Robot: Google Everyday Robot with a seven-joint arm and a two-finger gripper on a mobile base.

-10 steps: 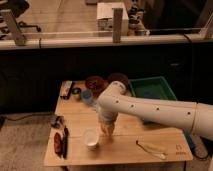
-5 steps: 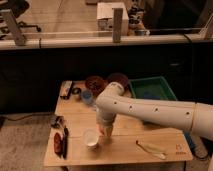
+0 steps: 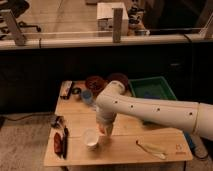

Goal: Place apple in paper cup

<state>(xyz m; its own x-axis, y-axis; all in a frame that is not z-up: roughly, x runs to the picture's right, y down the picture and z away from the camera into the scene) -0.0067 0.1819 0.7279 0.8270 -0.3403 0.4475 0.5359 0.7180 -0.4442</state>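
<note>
My tool (image 3: 104, 132) hangs low over the bench (image 3: 125, 150), jaws shut; orange shows at its tip. It's just right of the cup (image 3: 91, 138), not over the rim, so the apple isn't in. Cup upright, mouth up. Wrist points down. Next, I judge: open the jaws.

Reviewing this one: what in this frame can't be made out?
- Apple: the camera view shows only an orange patch; the gripper, low just right of the paper cup, hides the rest.
- Whether the gripper holds the apple: cannot tell.
- Arm: its base is cut off by the right edge.
- Pale item near the table front right: too small to identify.
</note>
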